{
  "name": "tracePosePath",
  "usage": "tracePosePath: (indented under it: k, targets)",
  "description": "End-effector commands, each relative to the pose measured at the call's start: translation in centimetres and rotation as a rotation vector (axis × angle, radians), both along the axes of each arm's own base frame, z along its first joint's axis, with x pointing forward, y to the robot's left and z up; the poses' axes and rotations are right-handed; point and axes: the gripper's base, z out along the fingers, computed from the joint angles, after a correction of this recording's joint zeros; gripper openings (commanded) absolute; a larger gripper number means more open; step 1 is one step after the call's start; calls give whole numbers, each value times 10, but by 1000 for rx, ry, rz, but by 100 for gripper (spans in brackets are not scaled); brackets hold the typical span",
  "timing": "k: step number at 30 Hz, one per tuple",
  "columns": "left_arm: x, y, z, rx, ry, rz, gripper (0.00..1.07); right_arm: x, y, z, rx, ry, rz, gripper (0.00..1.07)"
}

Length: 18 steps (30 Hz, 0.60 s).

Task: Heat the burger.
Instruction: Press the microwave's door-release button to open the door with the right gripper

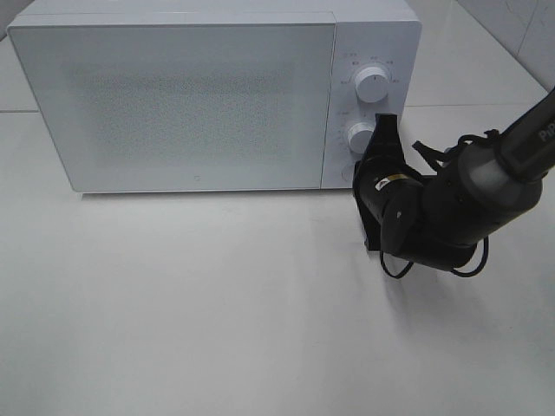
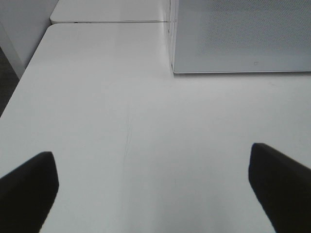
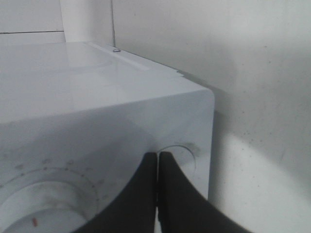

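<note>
White table fills most of the high view, w/ a white microwave at the back edge, door closed, frosted front. Control panel is on its right side: upper knob & lower knob.

Right claw is up against that panel, coming in from the right on a black arm w/ loose cables. Its two fingers are pressed together, no gap btwn them, nothing held. In the right wrist view the claw has its tips at the panel, btwn the lower knob & a round button near the panel's corner. Tips look just beside the button's edge; can't tell if they actually touch the panel, knob or button.

Left claw shows only in the left wrist view: fingers spread wide apart, one at each side of the frame, bare table btwn them. Holds nothing, touches nothing visible. Microwave front & left corner sit well ahead of it.

Burger: not visible in any view. Door glass is too frosted to see inside, so can't tell where it is.
</note>
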Motion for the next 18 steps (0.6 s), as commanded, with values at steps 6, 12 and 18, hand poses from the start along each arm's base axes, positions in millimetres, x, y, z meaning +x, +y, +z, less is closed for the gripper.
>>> tracePosePath:
  k: [6,12,18]
  targets:
    - [-2,0,0,-4,-23,5,100,8,5,-6,26,3,14,0]
    - [-2,0,0,-4,-23,5,100,14,7,-3,31,-33,1,0]
    - [-2,0,0,-4,-23,5,100,21,7,3,21,-117,-22,0]
